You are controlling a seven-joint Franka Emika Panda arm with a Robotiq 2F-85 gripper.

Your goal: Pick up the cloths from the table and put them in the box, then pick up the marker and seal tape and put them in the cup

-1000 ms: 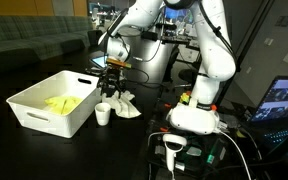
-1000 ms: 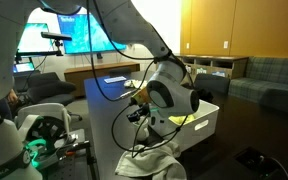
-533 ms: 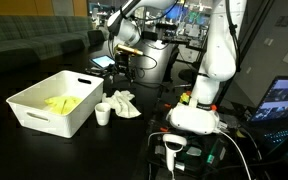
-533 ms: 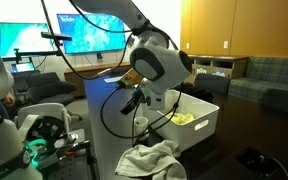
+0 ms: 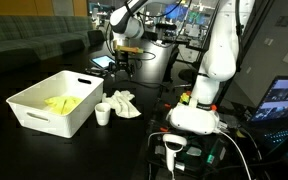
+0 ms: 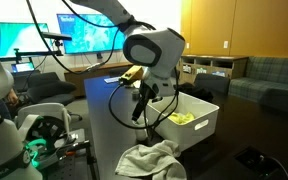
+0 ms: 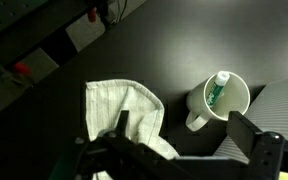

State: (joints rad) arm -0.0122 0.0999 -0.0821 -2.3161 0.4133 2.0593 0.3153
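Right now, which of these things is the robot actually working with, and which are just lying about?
Job: yellow cloth, white cloth, bin, cup, marker; no tape in view.
Lying about: laptop, wall screen, sofa.

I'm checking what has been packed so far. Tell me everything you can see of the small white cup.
The cup is small, white and round, with smooth walls. It stands upright on the black table with its mouth open. A teal-green marker leans inside it, a pale end pointing up. The cup sits between the crumpled white cloth and the box. There is a gap to the cloth, but I cannot tell whether it touches the box.
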